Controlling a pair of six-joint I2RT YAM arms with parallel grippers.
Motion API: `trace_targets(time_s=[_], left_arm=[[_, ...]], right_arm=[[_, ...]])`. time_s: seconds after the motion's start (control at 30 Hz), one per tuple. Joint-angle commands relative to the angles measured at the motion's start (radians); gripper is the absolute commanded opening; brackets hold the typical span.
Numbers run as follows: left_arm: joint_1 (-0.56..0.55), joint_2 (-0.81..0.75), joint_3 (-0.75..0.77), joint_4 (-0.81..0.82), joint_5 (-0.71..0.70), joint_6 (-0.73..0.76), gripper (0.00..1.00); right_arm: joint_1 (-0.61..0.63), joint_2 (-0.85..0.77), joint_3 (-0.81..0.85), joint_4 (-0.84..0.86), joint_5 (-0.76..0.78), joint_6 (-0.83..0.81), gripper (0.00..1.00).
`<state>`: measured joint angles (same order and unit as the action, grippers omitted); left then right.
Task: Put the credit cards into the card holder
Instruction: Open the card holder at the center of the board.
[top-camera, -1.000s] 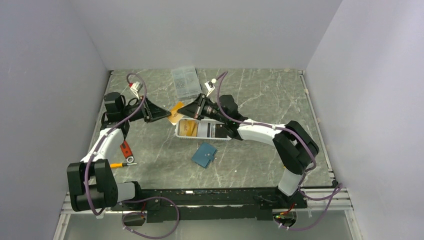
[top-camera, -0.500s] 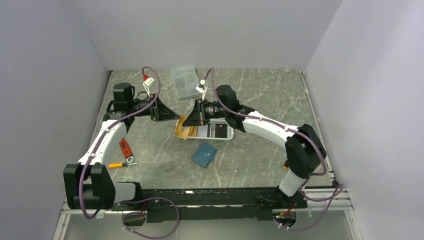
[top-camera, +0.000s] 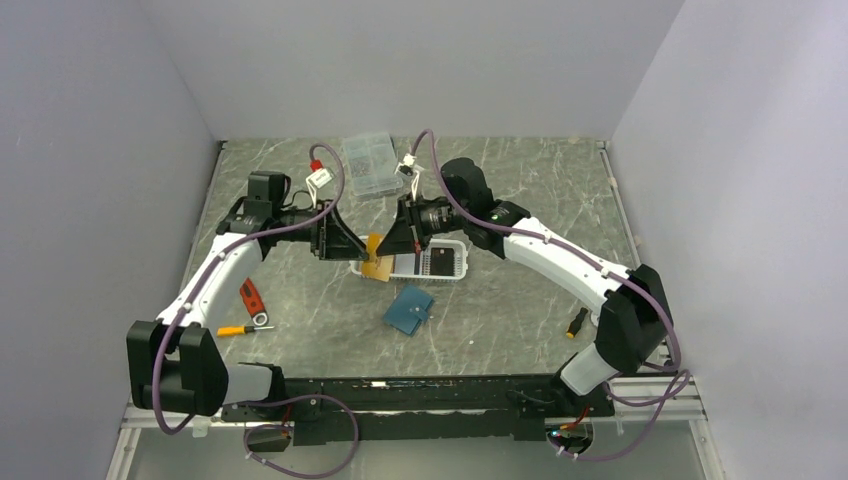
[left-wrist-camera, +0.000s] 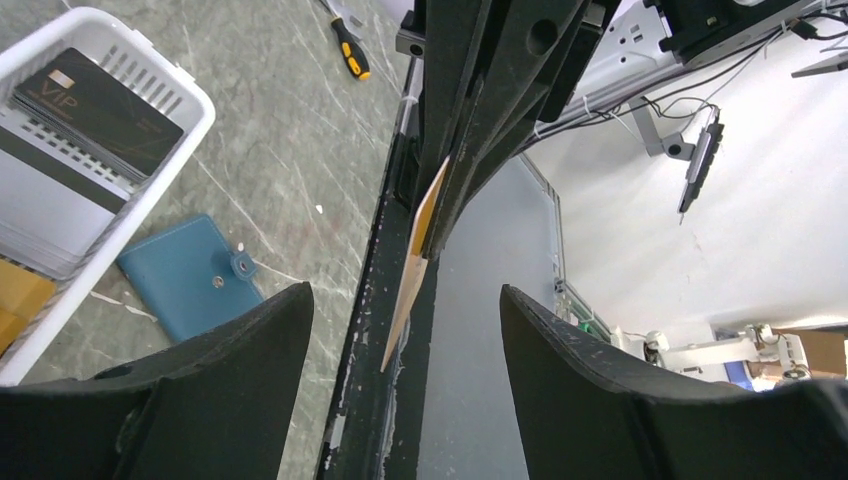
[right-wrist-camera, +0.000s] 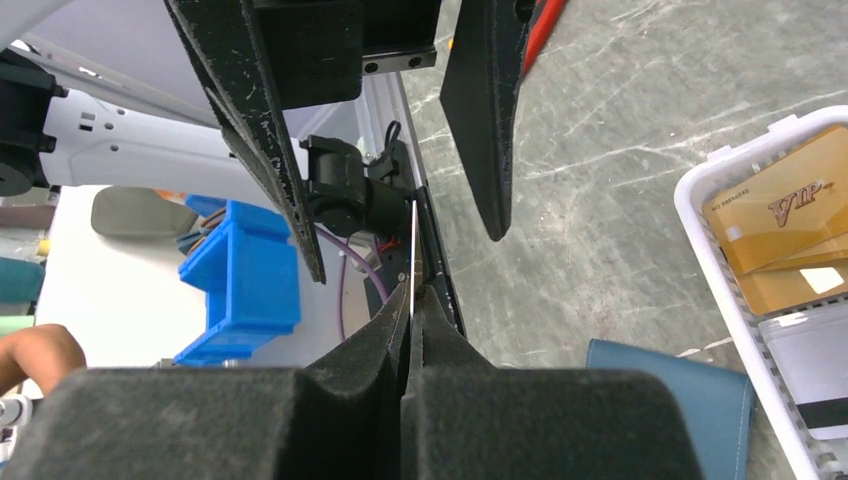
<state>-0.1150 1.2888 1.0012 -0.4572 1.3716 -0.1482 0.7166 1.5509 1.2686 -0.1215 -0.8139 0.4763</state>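
1. The gold card is hanging on edge in the air over the left end of the basket. Only the right jaws are pinching it now, shut tight on one edge.
2. The left jaws, narrow a second ago, are now well open but closing. They are flanking the card on both sides without touching it.
3. Both arms are also sitting closer to the middle of the bench than before. This is looking like a handover under way, with the card passing to the left arm.
4. The holder is lying on the bench just in front of the basket, apart from it. It appears to be folded shut with the snap up, though it is showing small, so no slot is presenting itself yet.
5. More cards are waiting in the basket: a black card, grey ones, and further gold ones.
6. The left jaws are crowding the card and are likely about to close on it next.
7. The clear box at the back and the red tool and screwdriver at the left are lying well apart, blocking nothing.
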Motion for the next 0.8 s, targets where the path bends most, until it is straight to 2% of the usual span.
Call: trace_targets(time_s=[0.0, 0.2, 0.37, 0.5, 0.57, 0.63, 0.7, 0.77], left_arm=[[-0.023, 0.001, 0.034, -0.03, 0.053, 0.068, 0.71], [-0.044, 0.019, 0.036, -0.04, 0.066, 0.09, 0.49], [-0.055, 0.03, 0.043, -0.051, 0.056, 0.1, 0.36], [-0.056, 0.035, 0.052, -0.05, 0.048, 0.094, 0.07], [-0.055, 0.035, 0.054, -0.036, 0.044, 0.08, 0.02], [-0.054, 0.031, 0.042, 0.008, 0.038, 0.039, 0.0], [-0.053, 0.019, 0.023, 0.079, 0.03, -0.042, 0.0], [-0.047, 0.012, 0.003, 0.159, 0.021, -0.122, 0.0]], right_arm=[[-0.009, -0.037, 0.035, -0.03, -0.005, -0.044, 0.0], [-0.012, -0.037, 0.035, 0.023, -0.009, -0.009, 0.0], [-0.011, -0.026, 0.038, 0.052, -0.014, 0.013, 0.0], [-0.01, -0.028, 0.034, 0.062, -0.005, 0.022, 0.0], [-0.011, -0.039, 0.018, 0.082, 0.006, 0.038, 0.16], [-0.011, -0.054, -0.009, 0.108, 0.02, 0.058, 0.3], [-0.012, -0.071, -0.05, 0.149, 0.031, 0.084, 0.37], [-0.015, -0.094, -0.1, 0.214, 0.036, 0.127, 0.4]])
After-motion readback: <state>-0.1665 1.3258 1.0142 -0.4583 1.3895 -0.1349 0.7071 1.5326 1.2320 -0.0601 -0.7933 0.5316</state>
